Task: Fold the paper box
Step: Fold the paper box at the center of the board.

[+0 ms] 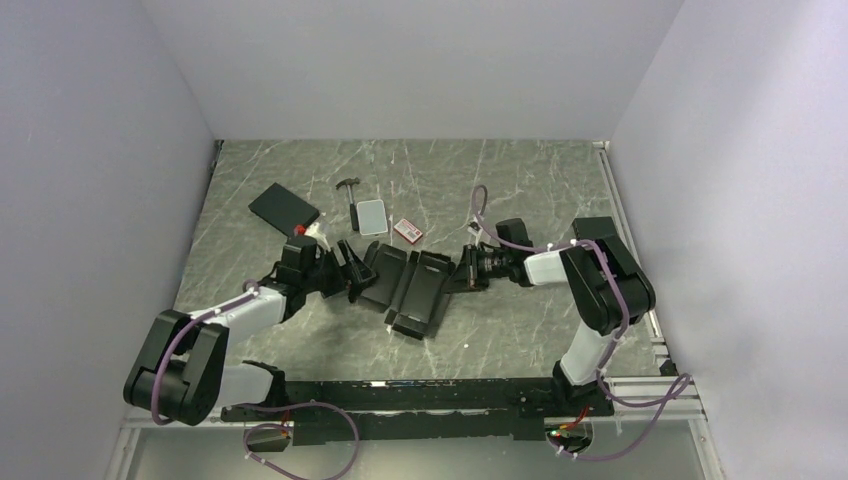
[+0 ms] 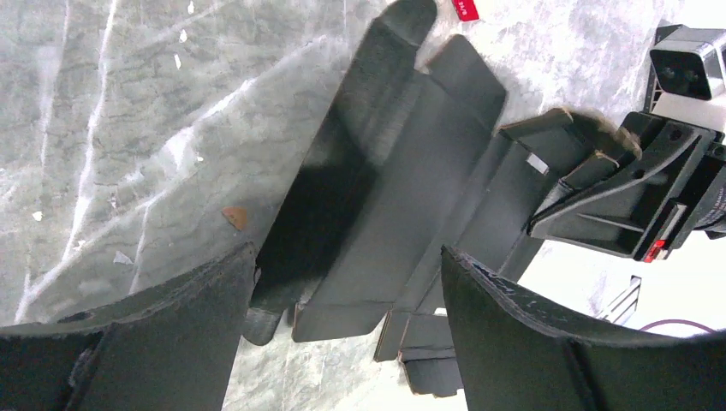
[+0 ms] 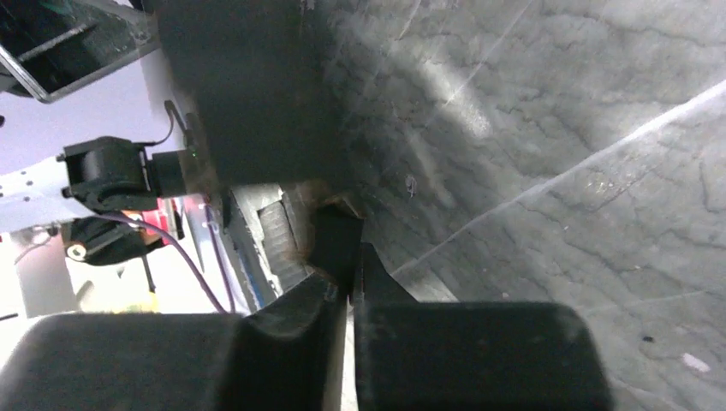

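Mid-table, the paper box (image 1: 408,285) lies half-folded: our right gripper (image 1: 466,273) pinches its right flap, our left gripper (image 1: 346,274) gapes at its left side, and next, we reckon, that side folds up.

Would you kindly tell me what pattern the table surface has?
The table surface is dark grey marble with white veins, clearest in the left wrist view.

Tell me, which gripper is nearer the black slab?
Left. The left gripper is close by the slab, at the box's left edge; the right gripper is across the box, at its right edge.
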Robot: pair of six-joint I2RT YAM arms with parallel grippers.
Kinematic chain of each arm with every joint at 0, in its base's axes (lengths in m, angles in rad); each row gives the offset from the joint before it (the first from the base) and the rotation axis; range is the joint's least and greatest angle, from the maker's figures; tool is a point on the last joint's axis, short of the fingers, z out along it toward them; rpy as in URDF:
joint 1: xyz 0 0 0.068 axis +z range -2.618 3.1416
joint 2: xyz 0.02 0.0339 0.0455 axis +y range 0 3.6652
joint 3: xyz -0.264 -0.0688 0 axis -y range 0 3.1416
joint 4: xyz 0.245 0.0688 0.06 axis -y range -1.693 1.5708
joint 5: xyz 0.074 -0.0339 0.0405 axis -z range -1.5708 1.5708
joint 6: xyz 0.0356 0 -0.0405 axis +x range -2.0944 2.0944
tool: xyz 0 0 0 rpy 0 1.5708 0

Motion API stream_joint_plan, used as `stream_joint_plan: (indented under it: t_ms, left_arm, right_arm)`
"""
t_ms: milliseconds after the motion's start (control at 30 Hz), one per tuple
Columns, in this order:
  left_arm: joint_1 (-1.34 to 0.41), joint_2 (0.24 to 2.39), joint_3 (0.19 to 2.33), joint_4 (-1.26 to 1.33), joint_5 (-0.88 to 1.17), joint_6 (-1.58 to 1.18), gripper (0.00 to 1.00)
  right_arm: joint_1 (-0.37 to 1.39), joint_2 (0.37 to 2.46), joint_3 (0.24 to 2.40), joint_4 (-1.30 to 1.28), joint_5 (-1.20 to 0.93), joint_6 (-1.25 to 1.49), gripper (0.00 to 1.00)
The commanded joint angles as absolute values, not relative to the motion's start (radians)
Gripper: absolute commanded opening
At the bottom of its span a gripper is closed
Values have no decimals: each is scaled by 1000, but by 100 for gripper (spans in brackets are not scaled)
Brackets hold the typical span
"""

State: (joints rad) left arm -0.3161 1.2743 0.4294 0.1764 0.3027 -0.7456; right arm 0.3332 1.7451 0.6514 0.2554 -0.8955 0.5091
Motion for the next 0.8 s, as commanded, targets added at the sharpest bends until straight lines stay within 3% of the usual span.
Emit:
stream_joint_plan:
  t_ms: [0, 200, 467, 700, 767]
  left_arm:
    - [-294, 1238, 414, 236, 339, -735, 84]
    - [-249, 1164, 412, 264, 408, -708, 86]
    - [-242, 1018, 370, 550, 550, -558, 91]
    - [-242, 1079, 380, 757, 673, -557, 91]
    - [-243, 1128, 361, 876, 704, -572, 97]
  right_arm:
    - [319, 1729, 695, 264, -851, 492, 0]
    - [251, 1653, 739, 170, -849, 296, 0]
    - [218, 1556, 984, -363, -962, -341, 0]
    - [217, 1498, 1083, -619, -950, -634, 0]
    - [218, 1480, 1083, -629, -969, -644, 0]
